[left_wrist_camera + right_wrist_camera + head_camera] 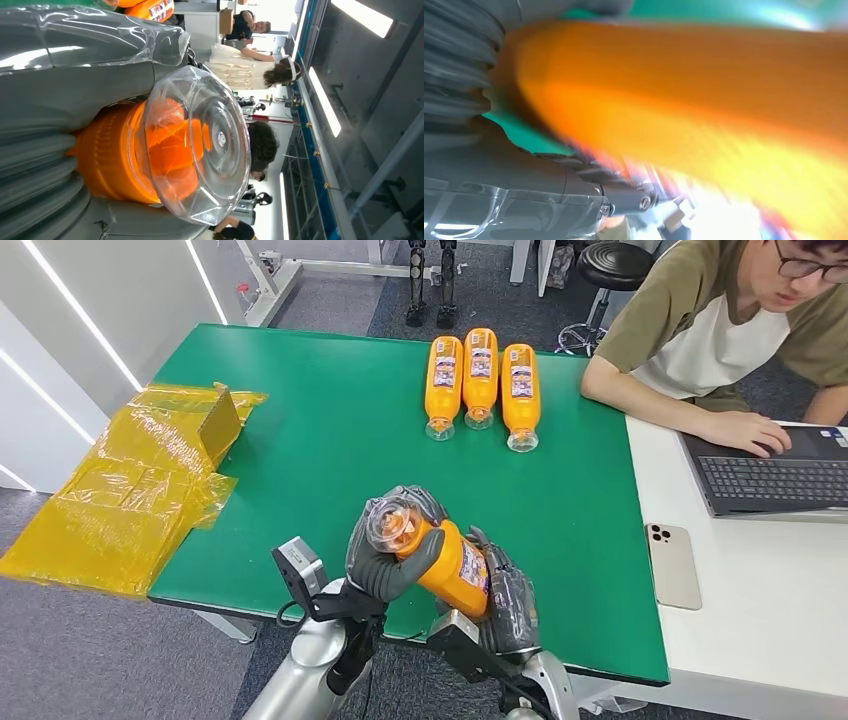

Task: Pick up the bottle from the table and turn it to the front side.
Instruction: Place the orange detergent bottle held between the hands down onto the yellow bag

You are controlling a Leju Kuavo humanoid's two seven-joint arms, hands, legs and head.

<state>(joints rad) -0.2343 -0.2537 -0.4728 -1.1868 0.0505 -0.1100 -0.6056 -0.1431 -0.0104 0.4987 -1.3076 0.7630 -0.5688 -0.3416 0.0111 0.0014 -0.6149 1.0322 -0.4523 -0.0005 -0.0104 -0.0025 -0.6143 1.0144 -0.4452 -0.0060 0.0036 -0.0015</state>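
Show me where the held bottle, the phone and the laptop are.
held bottle (455,565): head view, orange body between both hands.
phone (673,565): head view, middle of its back.
laptop (770,480): head view, keyboard.

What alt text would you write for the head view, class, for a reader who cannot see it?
Both robot hands, left hand and right hand, hold an orange bottle above the near edge of a green table. Three more orange bottles lie side by side at the far edge, near a seated person using a laptop.

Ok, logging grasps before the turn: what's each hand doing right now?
Left hand: holding the orange bottle at its clear cap end.
Right hand: holding the same bottle's body.
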